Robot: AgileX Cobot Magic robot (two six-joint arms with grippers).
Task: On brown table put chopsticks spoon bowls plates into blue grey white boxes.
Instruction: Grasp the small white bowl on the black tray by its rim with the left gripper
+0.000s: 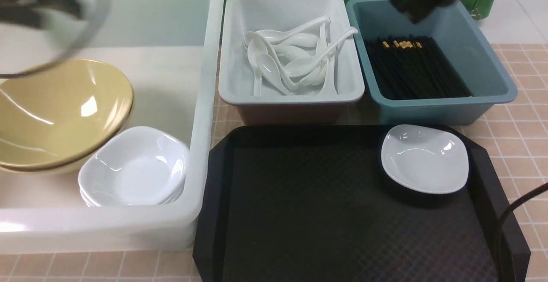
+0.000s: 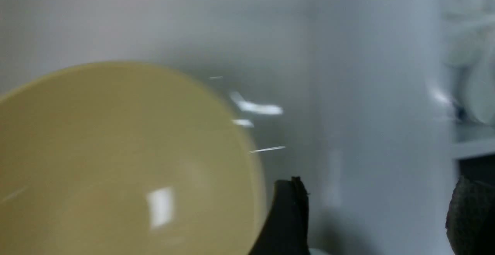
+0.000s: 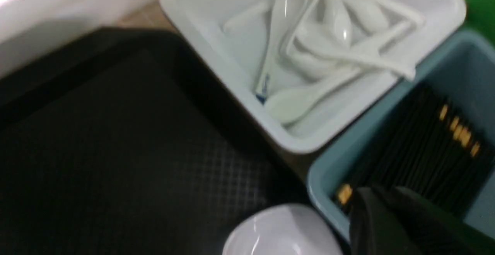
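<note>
On tiled table (image 1: 526,81), glossy yellow bowl (image 1: 60,111) in white box (image 1: 209,81); left fingers (image 2: 288,216) wide, right fingers (image 3: 373,220) together

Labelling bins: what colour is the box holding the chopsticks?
The box is blue, clearest in the front view.

1. A large box (image 1: 214,59), a middle box (image 1: 291,96) and a right box (image 1: 492,72) are set in a row on the table (image 1: 526,102).
2. Bowls (image 1: 60,111) are held in the large box, with stacked dishes (image 1: 135,168) before them.
3. Spoons (image 1: 295,61) are piled in the middle box.
4. Chopsticks (image 1: 415,72) are laid in the right box.
5. A tray (image 1: 321,213) is placed before both smaller boxes, and a single dish (image 1: 424,158) is set on its far right corner.
</note>
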